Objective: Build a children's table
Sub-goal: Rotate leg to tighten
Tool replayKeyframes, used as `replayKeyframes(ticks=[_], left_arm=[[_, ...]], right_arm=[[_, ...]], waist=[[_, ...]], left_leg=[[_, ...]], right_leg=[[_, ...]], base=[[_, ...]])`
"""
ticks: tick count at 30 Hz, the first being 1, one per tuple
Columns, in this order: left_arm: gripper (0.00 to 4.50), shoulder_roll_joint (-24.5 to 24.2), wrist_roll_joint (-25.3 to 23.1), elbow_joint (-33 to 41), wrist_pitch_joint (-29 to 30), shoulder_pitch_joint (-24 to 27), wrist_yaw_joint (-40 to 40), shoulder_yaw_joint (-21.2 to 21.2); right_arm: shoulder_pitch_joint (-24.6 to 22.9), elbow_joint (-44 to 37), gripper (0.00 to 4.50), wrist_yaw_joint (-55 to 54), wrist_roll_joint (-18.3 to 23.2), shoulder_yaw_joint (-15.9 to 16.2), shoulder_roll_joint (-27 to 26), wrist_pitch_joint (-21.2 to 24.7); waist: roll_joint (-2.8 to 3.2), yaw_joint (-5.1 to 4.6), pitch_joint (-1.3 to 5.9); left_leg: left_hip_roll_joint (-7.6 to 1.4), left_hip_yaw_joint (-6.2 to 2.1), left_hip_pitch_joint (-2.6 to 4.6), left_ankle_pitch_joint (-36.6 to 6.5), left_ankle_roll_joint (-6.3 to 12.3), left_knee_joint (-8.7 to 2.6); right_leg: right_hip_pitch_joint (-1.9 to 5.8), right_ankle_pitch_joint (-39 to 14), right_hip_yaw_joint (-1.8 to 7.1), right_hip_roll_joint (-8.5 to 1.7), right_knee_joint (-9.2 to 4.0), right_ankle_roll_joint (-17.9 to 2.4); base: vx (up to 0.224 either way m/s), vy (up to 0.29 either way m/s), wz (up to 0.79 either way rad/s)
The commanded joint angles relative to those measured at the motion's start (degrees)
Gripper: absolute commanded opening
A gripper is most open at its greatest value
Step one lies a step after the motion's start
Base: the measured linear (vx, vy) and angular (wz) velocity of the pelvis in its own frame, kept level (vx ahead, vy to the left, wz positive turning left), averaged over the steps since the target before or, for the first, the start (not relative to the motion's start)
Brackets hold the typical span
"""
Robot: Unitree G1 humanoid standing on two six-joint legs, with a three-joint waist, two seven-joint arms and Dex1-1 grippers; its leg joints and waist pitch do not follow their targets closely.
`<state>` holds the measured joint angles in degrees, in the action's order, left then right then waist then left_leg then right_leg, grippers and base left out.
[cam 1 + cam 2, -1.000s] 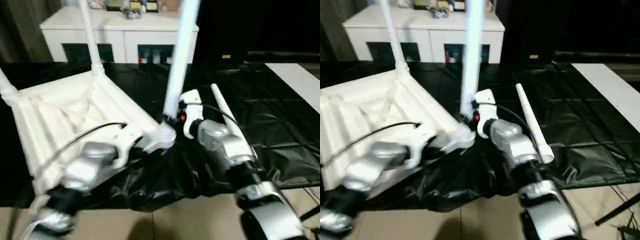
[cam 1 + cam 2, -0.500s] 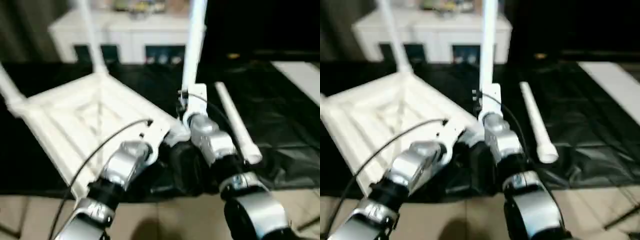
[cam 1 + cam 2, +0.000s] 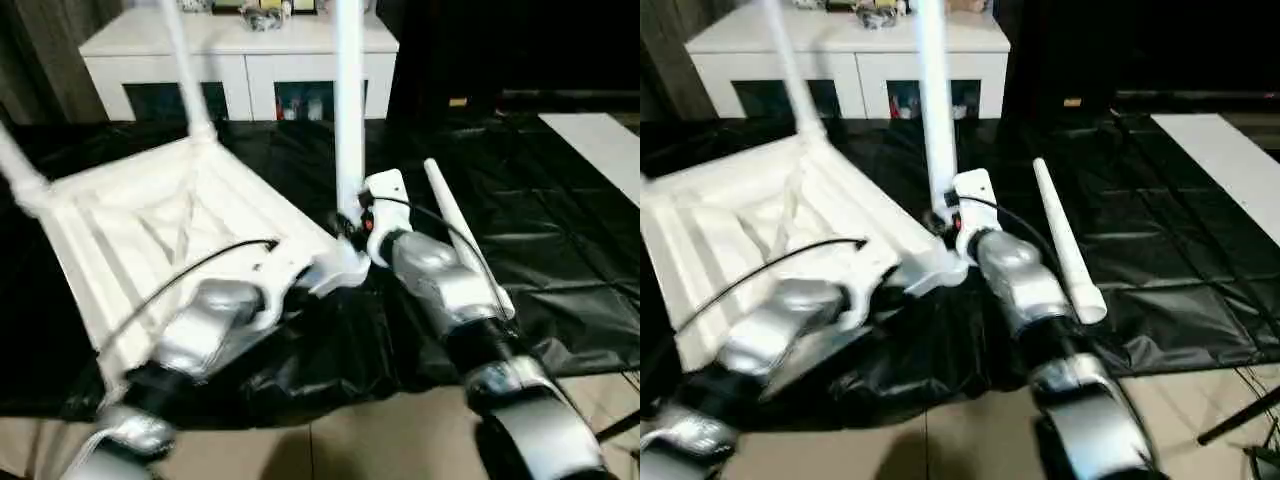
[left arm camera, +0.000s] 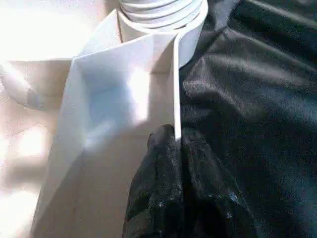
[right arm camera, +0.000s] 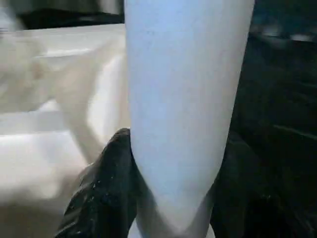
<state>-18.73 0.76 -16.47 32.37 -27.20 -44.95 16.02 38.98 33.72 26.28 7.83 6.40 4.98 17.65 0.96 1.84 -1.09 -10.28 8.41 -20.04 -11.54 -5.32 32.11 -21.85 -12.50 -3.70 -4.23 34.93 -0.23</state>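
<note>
The white table top (image 3: 150, 220) lies upside down on the black cover, ribbed underside up. Two legs stand in its far corner (image 3: 185, 60) and left corner (image 3: 15, 165). A third leg (image 3: 348, 100) stands upright in the near right corner socket (image 4: 158, 15). My right gripper (image 3: 352, 222) is shut on this leg just above the socket, its black fingers (image 5: 109, 188) pressed against the leg (image 5: 183, 99). My left gripper (image 3: 300, 280) is shut on the top's thin side wall (image 4: 176, 99) beside that socket. A fourth leg (image 3: 465, 235) lies loose to the right.
A white cabinet with glass doors (image 3: 240, 50) stands behind the black-covered table (image 3: 560, 220). A white panel (image 3: 600, 140) lies at the far right. The cover bunches at the table's front edge, with tiled floor (image 3: 380, 440) below.
The head camera has barely shifted. The leg in my right gripper leaned to the right before and now stands upright in the socket. Both grippers keep their holds.
</note>
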Motion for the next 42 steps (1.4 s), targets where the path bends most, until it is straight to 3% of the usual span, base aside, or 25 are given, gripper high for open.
replayKeyframes(ticks=[1,2,5,11,17,24,27,36,42], left_arm=[[0.00,-2.47,1.71,3.25,-2.52,-0.14,-4.37,-1.01],[0.00,-5.06,3.29,4.57,-4.99,0.82,-8.92,-0.89],[0.00,-7.22,4.93,5.77,-6.04,1.37,-12.47,-1.29],[0.00,-10.35,5.87,4.33,-8.22,0.66,-15.22,-3.20],[0.00,-11.09,6.59,3.60,-9.92,0.41,-15.21,-4.26],[0.00,-10.36,6.64,5.01,-10.73,1.36,-14.82,-4.02],[0.00,-10.21,6.77,5.37,-10.74,1.65,-14.66,-3.96],[0.00,-9.65,6.58,6.22,-10.52,2.47,-14.56,-3.05],[0.00,-9.97,5.83,6.42,-10.54,2.59,-14.92,-2.07]], right_arm=[[-6.48,5.51,1.82,6.67,-0.72,4.88,1.66,6.89],[-7.52,3.13,1.82,12.57,-0.23,6.18,4.26,7.22],[-8.37,1.00,1.82,17.97,0.38,7.03,6.72,5.75],[-9.81,-1.67,1.82,27.97,1.38,7.93,11.71,2.11],[-10.22,-1.89,1.81,29.89,4.05,4.22,12.14,-1.64],[-12.31,-5.09,1.81,31.55,8.78,-0.01,12.11,-1.11],[-13.31,-5.93,1.81,31.82,9.10,-0.37,12.68,-1.50],[-15.87,-7.75,1.81,33.09,4.40,4.18,15.85,-3.01],[-13.41,-8.75,1.81,33.60,2.06,7.34,16.80,-2.90]], waist=[[0.60,0.15,1.95],[0.71,0.14,2.01],[0.66,0.18,2.11],[0.46,0.98,1.97],[0.07,1.56,1.97],[-0.07,1.75,2.17],[-0.11,1.87,2.21],[-0.02,2.02,2.18],[-0.03,2.00,2.23]], left_leg=[[-2.39,-0.33,-0.75,-8.91,1.67,-3.77],[-2.40,-0.26,-0.73,-8.11,2.27,-3.59],[-2.40,-0.05,-0.50,-6.63,4.03,-3.26],[-2.76,0.28,0.01,-7.15,4.09,-3.24],[-2.95,0.86,0.16,-7.36,3.06,-3.13],[-2.84,0.93,-0.01,-3.89,4.33,-2.73],[-2.80,0.98,0.02,-3.59,4.92,-2.63],[-2.75,1.02,0.00,-3.85,5.03,-2.49],[-2.70,0.96,0.03,-3.21,5.40,-2.36]], right_leg=[[2.67,-0.54,2.73,-3.55,-4.04,-12.76],[2.78,1.93,2.75,-3.55,-3.83,-13.44],[2.85,5.97,2.74,-3.51,-3.46,-14.83],[2.73,3.63,2.73,-3.62,-3.41,-15.80],[2.69,2.70,2.81,-3.71,-3.30,-15.79],[2.87,6.70,2.71,-3.63,-2.83,-16.27],[2.92,7.17,2.65,-3.60,-2.77,-16.48],[2.90,5.85,2.60,-3.55,-2.81,-16.14],[2.90,6.24,2.52,-3.44,-2.65,-16.26]], base=[[0.000,0.000,0.00],[0.000,0.000,0.00],[0.000,0.000,0.00],[0.000,0.000,0.00],[0.000,0.000,0.00],[0.000,0.000,0.00],[0.000,0.000,0.00],[0.000,0.000,0.00],[0.000,0.000,0.00]])
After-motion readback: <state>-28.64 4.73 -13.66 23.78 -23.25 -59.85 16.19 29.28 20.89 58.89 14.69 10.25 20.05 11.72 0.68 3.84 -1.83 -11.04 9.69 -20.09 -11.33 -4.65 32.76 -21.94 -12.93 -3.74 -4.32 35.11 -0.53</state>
